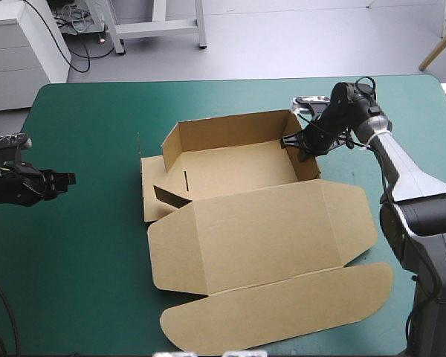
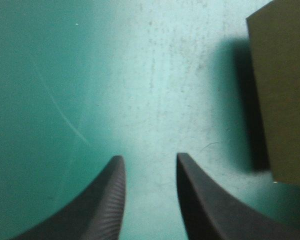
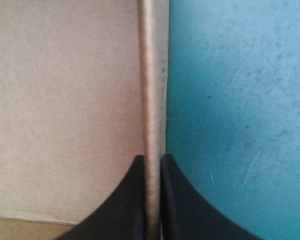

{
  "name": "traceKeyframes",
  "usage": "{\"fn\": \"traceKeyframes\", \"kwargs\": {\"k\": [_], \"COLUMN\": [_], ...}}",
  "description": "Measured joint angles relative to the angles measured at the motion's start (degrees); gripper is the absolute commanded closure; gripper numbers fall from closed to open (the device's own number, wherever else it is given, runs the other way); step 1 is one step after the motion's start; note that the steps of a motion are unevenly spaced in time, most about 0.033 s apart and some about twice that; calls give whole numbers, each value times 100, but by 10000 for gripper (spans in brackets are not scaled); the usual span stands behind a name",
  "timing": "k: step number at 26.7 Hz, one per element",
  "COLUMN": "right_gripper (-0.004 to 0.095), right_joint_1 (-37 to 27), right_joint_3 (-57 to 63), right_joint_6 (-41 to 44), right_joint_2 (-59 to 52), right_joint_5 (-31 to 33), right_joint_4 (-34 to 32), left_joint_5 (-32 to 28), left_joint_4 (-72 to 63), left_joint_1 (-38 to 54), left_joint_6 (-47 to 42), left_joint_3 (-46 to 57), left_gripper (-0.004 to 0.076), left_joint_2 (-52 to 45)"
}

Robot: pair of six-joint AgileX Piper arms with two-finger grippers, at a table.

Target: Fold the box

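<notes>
- Brown board at the middle of the table: the box (image 1: 245,223) lies on the teal-green cover (image 1: 82,253) as an open tray, with its lid (image 1: 282,297) flat toward the near edge.
- The tray's far wall (image 1: 230,128) and right wall (image 1: 307,162) stand upright. On the left side a panel (image 1: 150,195) lies flat on the cover, with a small flap (image 1: 171,198) raised beside it.
- The right gripper (image 3: 151,158) pinches the top edge of the right wall. Its black fingers (image 3: 130,200) are all but closed with the board between them, one inside the tray and the other outside it, above the cover.
- The left gripper (image 2: 149,159) hangs over bare cover to the left of the box, well apart from it. Its fingers stand apart with nothing between them, and a corner of the brown board shows ahead and to one side.
</notes>
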Motion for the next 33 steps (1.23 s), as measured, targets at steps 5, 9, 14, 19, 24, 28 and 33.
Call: {"fn": "traceKeyframes", "kwargs": {"k": [5, 9, 14, 19, 24, 28, 33], "right_gripper": [927, 927, 927, 925, 926, 926, 926], "right_joint_1": [-227, -394, -339, -226, 183, 334, 346], "right_joint_3": [35, 41, 41, 49, 358, 816, 1342], "right_joint_6": [-20, -67, -110, -110, 27, 137, 152], "right_joint_2": [-581, -1206, -1857, -2048, -2053, -2053, -2042], "right_joint_5": [77, 86, 196, 197, -38, -454, -947], "right_joint_4": [374, 756, 990, 1054, 476, 393, 387], "left_joint_5": [95, 295, 324, 390, 552, 694, 862], "left_joint_4": [-1411, -1959, -2401, -2930, -3408, -3467, -3479], "left_joint_1": [4, 4, -174, -412, -495, -495, -495], "left_joint_6": [0, 0, 234, 613, 990, 1099, 1177], "left_joint_3": [0, 0, 0, 0, 0, 0, 0], "left_gripper": [126, 126, 126, 126, 126, 126, 126], "left_joint_2": [94, 257, 295, 295, 295, 295, 295]}}
